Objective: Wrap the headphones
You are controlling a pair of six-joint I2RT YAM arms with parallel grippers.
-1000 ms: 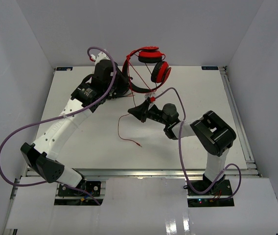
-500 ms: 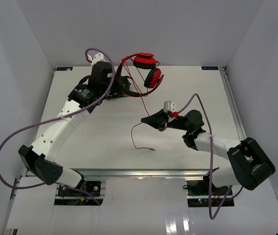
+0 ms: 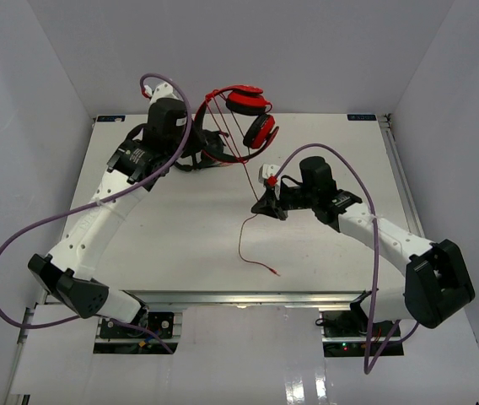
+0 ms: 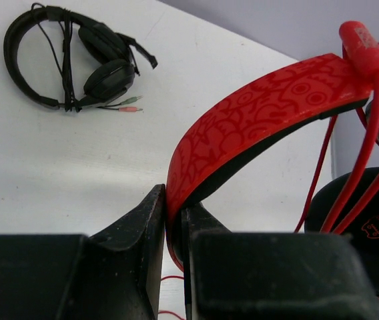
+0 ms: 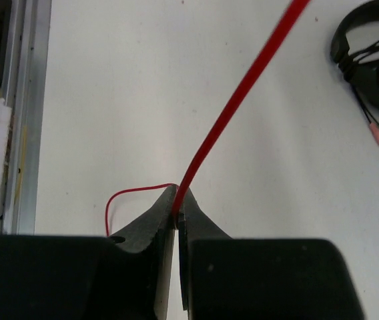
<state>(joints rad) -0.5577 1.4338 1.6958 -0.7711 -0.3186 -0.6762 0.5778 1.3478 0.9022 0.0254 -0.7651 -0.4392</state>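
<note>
The red headphones (image 3: 248, 103) are held up over the table's far middle. My left gripper (image 3: 202, 155) is shut on the red patterned headband (image 4: 256, 113), which sits between its jaws (image 4: 174, 220). The thin red cable (image 3: 246, 169) runs taut from the headphones down to my right gripper (image 3: 261, 205). That gripper is shut on the cable (image 5: 236, 107), pinched at its tips (image 5: 177, 207). The loose tail (image 3: 241, 245) hangs to the table and ends in a plug (image 3: 273, 272). Cable strands cross a black-padded earcup (image 4: 356, 213).
All-black headphones (image 4: 76, 60) with a wrapped cable lie on the table beyond the left gripper; they also show in the right wrist view (image 5: 373, 53). A metal rail (image 5: 23, 100) runs along the table edge. White walls enclose the table (image 3: 180, 245).
My right arm has swung out to the right and its gripper, still shut on the cable, has pulled it taut. The cable tail has shifted right. The left gripper has drawn the headphones slightly left.
</note>
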